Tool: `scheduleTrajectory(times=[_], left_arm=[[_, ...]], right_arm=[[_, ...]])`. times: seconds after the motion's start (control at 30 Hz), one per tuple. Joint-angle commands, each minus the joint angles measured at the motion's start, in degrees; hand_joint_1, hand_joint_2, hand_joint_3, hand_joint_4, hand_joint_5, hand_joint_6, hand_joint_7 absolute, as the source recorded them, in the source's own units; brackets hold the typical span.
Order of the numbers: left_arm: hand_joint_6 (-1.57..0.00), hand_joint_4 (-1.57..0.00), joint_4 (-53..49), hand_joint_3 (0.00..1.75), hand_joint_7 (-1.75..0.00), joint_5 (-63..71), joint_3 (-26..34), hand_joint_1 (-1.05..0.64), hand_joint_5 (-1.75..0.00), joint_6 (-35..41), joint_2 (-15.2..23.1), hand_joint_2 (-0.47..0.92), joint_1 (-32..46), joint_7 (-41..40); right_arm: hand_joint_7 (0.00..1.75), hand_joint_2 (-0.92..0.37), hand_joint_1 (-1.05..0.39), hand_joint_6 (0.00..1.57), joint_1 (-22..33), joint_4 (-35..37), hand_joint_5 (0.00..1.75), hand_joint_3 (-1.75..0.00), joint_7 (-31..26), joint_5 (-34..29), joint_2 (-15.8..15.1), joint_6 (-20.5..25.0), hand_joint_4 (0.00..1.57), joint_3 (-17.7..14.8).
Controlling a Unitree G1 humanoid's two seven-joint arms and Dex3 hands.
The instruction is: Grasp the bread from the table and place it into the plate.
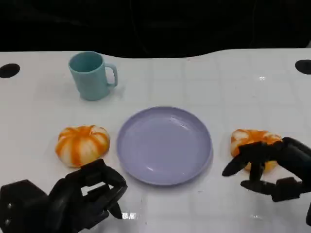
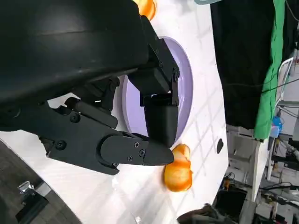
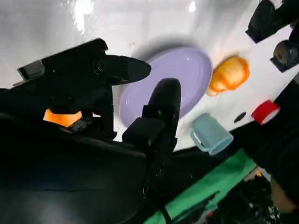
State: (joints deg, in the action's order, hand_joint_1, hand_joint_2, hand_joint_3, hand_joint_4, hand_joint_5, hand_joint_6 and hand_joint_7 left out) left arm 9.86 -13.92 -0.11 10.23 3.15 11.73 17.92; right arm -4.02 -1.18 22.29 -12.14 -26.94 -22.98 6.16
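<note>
bread sits in two places on the white tabletop (image 1: 233,82): one orange-and-white striped bun (image 1: 82,144) toward the left edge, just beside the lavender plate (image 1: 164,144), and a second bun (image 1: 252,145) toward the right edge, a little apart from the plate's rim. plate lies at the middle of the tabletop with nothing on it. a teal mug (image 1: 91,75) stands upright toward the far left corner, handle pointing toward the right edge, well apart from the plate.

right hand (image 1: 272,167) is over the right-side bun near the front right of the tabletop, its black fingers (image 1: 243,162) spread and arched around the bun's near side; whether they touch the bread i cannot tell, and the bun still rests on the surface, so nothing is lifted. in the right wrist view the orange of this bun shows under the hand's shell, with the fingers reaching apart over the plate beyond.

left hand (image 1: 85,194) is by the front edge, just on the near side of the left bun and apart from it, fingers loosely curled with gaps between them and nothing in them. the left wrist view shows those fingers (image 2: 161,119) nearly closed over the plate, with the far bun beyond.
</note>
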Motion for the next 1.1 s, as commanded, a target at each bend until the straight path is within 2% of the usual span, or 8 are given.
scheduleTrajectory(times=[0.03,0.1,0.17,0.27,0.4,0.53,0.73,1.1], left_arm=[[-0.72,-0.72,0.7,0.28,-1.38,-0.2,0.2,-0.52,-1.75,0.0,0.6,0.92,0.0,-0.2],[-0.72,-0.72,0.8,0.28,-1.39,-0.2,0.2,-0.53,-1.75,0.3,0.6,0.92,0.0,-0.3],[-0.72,-0.72,0.6,0.28,-1.39,0.1,0.1,-0.53,-1.75,0.1,0.7,0.92,0.0,-0.5],[-0.72,-0.72,0.5,0.28,-1.39,0.2,0.1,-0.53,-1.75,0.1,0.6,0.92,0.0,-0.5],[-0.72,-0.72,0.3,0.29,-1.39,0.3,0.0,-0.53,-1.75,-0.1,0.5,0.92,-0.2,-0.5],[-0.73,-0.73,0.0,0.28,-1.39,0.4,-0.1,-0.53,-1.75,0.0,0.3,0.92,-0.4,-0.7],[-0.73,-0.72,-0.1,0.28,-1.38,0.7,-0.3,-0.54,-1.75,-0.2,0.2,0.92,-0.5,-1.1],[-0.73,-0.71,-0.1,0.28,-1.39,0.4,-0.2,-0.53,-1.75,0.0,0.1,0.92,-0.5,-1.3]], right_arm=[[0.14,-0.87,-0.34,0.74,0.3,-1.6,0.81,-0.04,-4.6,-5.5,-2.0,-3.1,0.48,-2.6],[0.06,-0.87,-0.31,0.71,0.3,-2.2,0.63,-0.02,-6.2,-7.5,-2.4,-3.4,0.45,-3.3],[0.03,-0.86,-0.29,0.7,0.3,-3.3,0.54,0.0,-8.1,-10.5,-3.1,-3.6,0.42,-4.1],[0.0,-0.85,-0.29,0.66,0.5,-5.1,0.48,0.0,-9.4,-14.5,-4.0,-2.4,0.36,-4.8],[0.0,-0.83,-0.24,0.54,0.3,-6.1,0.38,0.0,-9.9,-18.2,-5.2,-1.0,0.25,-4.7],[0.0,-0.85,-0.26,0.44,-0.6,-6.1,0.32,-0.01,-8.9,-21.5,-6.6,0.7,0.17,-3.9],[0.0,-0.85,-0.36,0.35,-4.0,-1.1,0.26,-0.01,-8.6,-25.8,-7.8,1.5,0.11,-0.3],[0.0,-0.84,-0.44,0.29,-12.3,11.5,0.22,0.0,-11.4,-33.6,-6.5,3.6,0.11,8.0]])
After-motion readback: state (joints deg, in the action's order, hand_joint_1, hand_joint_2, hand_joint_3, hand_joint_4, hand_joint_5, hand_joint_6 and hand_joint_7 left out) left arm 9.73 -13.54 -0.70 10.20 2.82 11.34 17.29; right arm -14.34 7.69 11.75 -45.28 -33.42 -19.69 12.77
